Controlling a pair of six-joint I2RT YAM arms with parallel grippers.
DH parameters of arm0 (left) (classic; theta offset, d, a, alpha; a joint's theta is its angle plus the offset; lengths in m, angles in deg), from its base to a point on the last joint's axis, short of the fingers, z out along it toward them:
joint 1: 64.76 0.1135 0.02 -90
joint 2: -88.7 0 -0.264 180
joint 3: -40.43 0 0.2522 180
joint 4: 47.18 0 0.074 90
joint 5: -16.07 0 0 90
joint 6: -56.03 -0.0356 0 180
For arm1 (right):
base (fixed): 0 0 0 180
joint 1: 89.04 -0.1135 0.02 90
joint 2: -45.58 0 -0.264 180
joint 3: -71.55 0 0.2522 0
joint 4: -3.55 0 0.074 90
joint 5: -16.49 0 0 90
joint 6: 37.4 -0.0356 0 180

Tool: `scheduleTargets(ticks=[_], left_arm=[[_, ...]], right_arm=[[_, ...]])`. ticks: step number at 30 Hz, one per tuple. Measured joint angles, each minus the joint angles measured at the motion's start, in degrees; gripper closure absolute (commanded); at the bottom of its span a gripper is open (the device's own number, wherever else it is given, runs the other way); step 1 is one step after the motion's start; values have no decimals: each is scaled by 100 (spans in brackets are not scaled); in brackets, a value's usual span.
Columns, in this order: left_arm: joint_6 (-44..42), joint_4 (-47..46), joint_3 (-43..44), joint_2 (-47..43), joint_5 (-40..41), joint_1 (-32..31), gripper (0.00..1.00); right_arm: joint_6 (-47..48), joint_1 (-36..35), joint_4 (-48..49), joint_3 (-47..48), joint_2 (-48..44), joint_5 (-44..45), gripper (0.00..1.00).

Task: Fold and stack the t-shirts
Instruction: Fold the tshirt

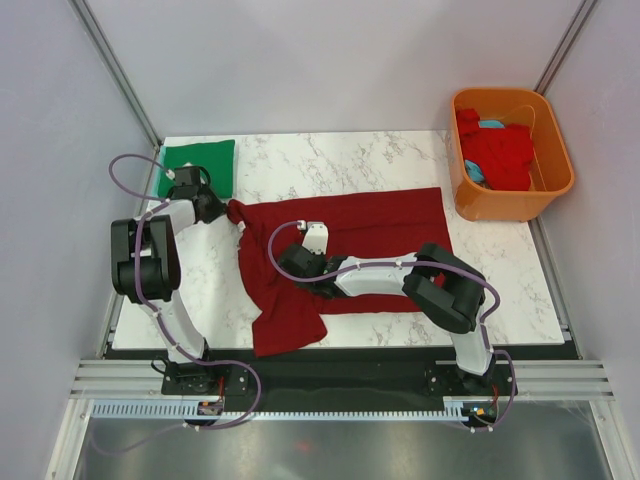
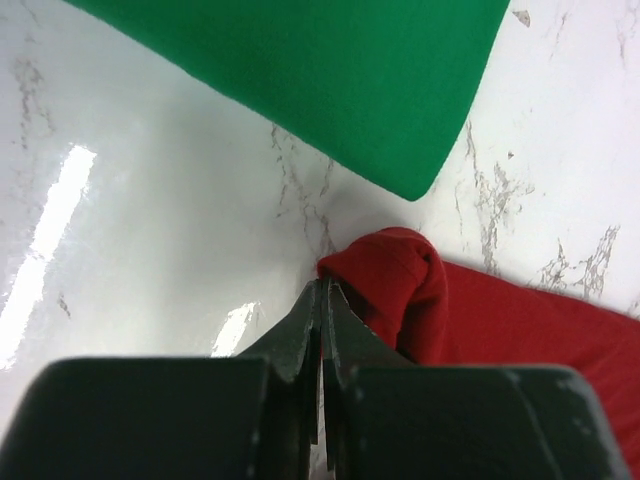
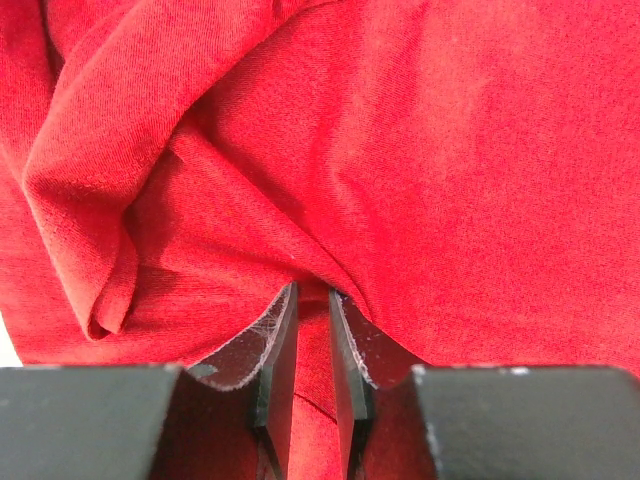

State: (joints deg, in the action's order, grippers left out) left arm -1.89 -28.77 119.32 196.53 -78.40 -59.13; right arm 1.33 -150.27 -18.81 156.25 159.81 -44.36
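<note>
A dark maroon t-shirt [image 1: 345, 235] lies spread across the middle of the table, its near left part hanging toward the front edge. My left gripper [image 1: 222, 208] is at its far left corner. In the left wrist view that gripper [image 2: 325, 283] is shut, its tips nipping the edge of the bunched maroon corner [image 2: 400, 285]. My right gripper [image 1: 290, 262] rests on the shirt's left half. It [image 3: 312, 290] is shut on a raised fold of the maroon cloth [image 3: 400, 150]. A folded green t-shirt [image 1: 197, 166] [image 2: 330, 70] lies flat at the far left.
An orange tub [image 1: 555, 190] stands at the back right, on the marble top, holding a brighter red t-shirt [image 1: 500, 150] and a bit of light blue cloth [image 1: 490, 124]. Grey walls close in on both sides. The green shirt's corner lies just beyond my left gripper.
</note>
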Motion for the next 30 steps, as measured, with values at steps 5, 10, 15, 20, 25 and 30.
scheduleTargets(ticks=[5,10,15,20,25,30], left_arm=[[-173,149,118,-22,166,0,98],[-374,284,214,-24,269,0,98],[-686,363,442,-24,372,0,98],[-925,380,857,-20,398,0,98],[-953,389,822,-63,437,0,94],[-914,426,507,-87,245,4,80]], right_arm=[[7,9,2,0,0,-24,73],[7,35,4,-2,-2,-39,73],[13,46,15,-2,-2,-57,73],[50,63,133,-72,-31,-111,73],[57,72,201,-122,-55,-138,73],[68,76,236,-138,-57,-166,73]])
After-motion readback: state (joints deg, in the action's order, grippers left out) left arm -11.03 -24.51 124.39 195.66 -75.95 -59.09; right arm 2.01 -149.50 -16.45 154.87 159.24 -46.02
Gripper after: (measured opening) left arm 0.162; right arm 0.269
